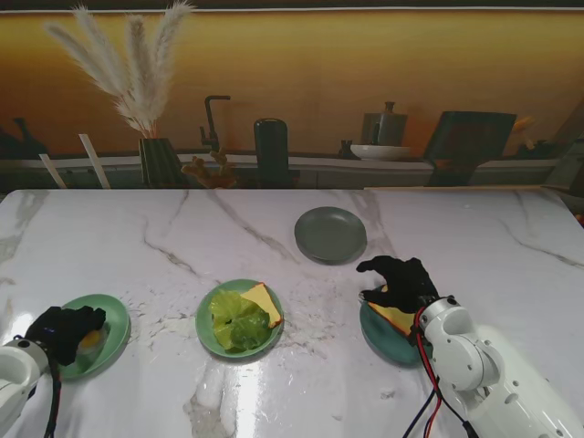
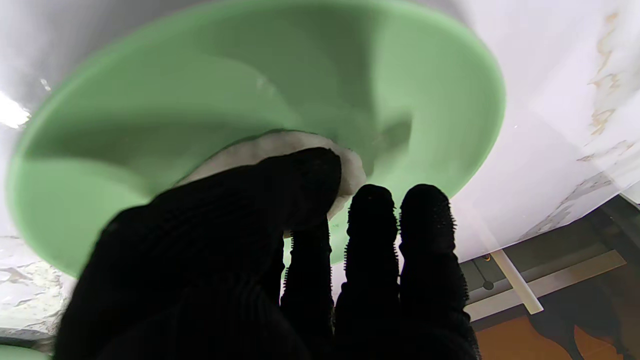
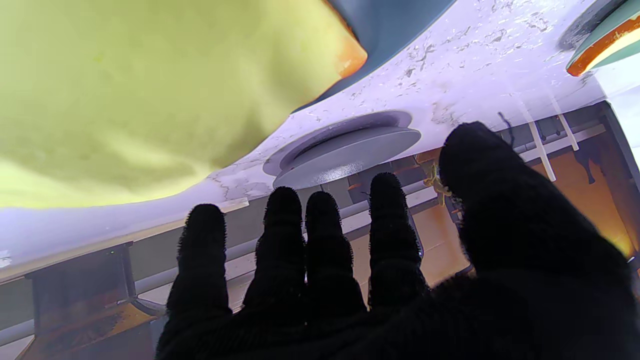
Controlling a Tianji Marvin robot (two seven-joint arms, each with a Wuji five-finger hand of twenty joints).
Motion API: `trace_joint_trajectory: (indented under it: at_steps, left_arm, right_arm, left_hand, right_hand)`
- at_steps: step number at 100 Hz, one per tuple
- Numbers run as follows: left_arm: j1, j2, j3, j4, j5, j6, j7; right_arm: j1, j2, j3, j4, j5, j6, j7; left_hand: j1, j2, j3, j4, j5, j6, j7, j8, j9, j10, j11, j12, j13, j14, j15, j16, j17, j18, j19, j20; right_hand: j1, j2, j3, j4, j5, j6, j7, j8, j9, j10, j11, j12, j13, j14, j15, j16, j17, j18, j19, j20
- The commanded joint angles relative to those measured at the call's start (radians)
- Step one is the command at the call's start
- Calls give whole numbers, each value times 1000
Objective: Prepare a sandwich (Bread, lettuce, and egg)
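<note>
My left hand (image 1: pixel 64 330) hovers over the near side of a light green plate (image 1: pixel 111 321) at the left, where the egg (image 1: pixel 91 340) lies. In the left wrist view the thumb (image 2: pixel 300 180) rests on the egg's white (image 2: pixel 260 146) while the other fingers stay straight, so the hand is open. My right hand (image 1: pixel 401 281) is spread open just above a bread slice (image 1: pixel 394 318) on a dark teal plate (image 1: pixel 383 342). The middle green plate (image 1: pixel 208 333) holds lettuce (image 1: pixel 237 319) and a second bread slice (image 1: pixel 263 304).
An empty grey plate (image 1: pixel 330 234) sits farther from me, between the middle and right plates; it also shows past my right fingers (image 3: pixel 345 150). A vase of dried grass (image 1: pixel 160 160), a faucet and dishes line the shelf behind the marble table.
</note>
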Motion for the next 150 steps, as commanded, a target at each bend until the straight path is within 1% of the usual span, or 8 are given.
trace_joint_trajectory:
  at_steps: [1,6,20,38,64,79,121,150]
  left_arm:
    - [13,-4,13,31,1,7,0]
    - [13,-4,18,35,-1,10,2]
    - [20,-1,22,37,5,-7,-5]
    - [28,0,28,31,23,-5,-27]
    - [24,1,51,50,22,-1,-4]
    - [13,2,64,72,-4,11,-7]
    - [12,-1,72,72,-24,51,-38]
    - [10,-4,84,87,-39,80,-8]
  right_arm:
    - [-4,-15,-5,-1,-5,2,2]
    - [-3,-14,-6,-1,-8,3,3]
    - [-2,-14,-5,2,-9,-1,2]
    - [-5,-15,-1,1,-7,0,-1]
    - [-6,-14,1,1,-8,0,0]
    - [-5,-14,-1,2,-5,1,6]
    - [-2,-16,-4,5,1,4,-2]
    - [-3,-18,-3,5,2,8,-12]
  left_hand:
    - [58,-43,33,-72,52,-32,63,-13,58,-47,34,14,33,-4,43,23,27,16,49,-9]
    - [53,-47,16,-67,45,-30,76,-7,51,-46,47,35,26,-10,69,20,30,4,59,-3]
    - [-141,58,-49,102,30,-11,-79,-99,-80,-12,16,15,-151,-30,130,-84,-73,-33,0,153]
    - [-191,51,-77,131,30,-8,-346,-134,-132,22,-151,11,-303,-1,89,-112,-219,-31,-41,188]
    - [-145,43,-75,87,18,1,-401,229,-135,1,-74,90,-228,-32,130,-113,-128,-54,-15,162]
    - [-49,1,-57,-42,26,-15,-56,145,-9,-47,65,97,-65,-74,244,-31,25,-70,63,166]
    - [84,-57,41,-137,172,-49,147,223,271,-99,151,285,137,-154,407,-94,212,-35,199,53]
    - [94,-139,195,-159,380,-76,210,345,461,-137,299,293,221,-217,513,74,310,-16,283,80]
  right_hand:
    - [23,-23,-18,-7,16,1,11,7,6,-16,13,9,24,-19,3,6,-19,14,9,-8]
    - [25,-25,-18,-7,17,3,12,7,6,-16,14,9,23,-18,2,6,-19,14,8,-9]
    - [11,0,-20,-9,12,4,11,6,1,-15,12,8,18,-19,0,5,-23,12,8,-10]
    - [10,16,-21,-9,11,4,10,5,2,-15,13,8,19,-18,2,6,-23,12,10,-10]
    - [41,8,-20,-1,11,0,11,4,5,-17,16,9,26,-20,5,7,-20,13,11,-11]
    - [47,2,-27,2,15,3,15,5,8,-19,18,9,35,-20,7,8,-18,13,12,-12]
    - [60,-7,-37,9,13,2,18,4,9,-20,23,9,42,-22,13,11,-17,13,14,-15]
    - [83,-41,-38,9,13,0,24,5,8,-23,31,10,46,-24,19,13,-18,13,16,-17]
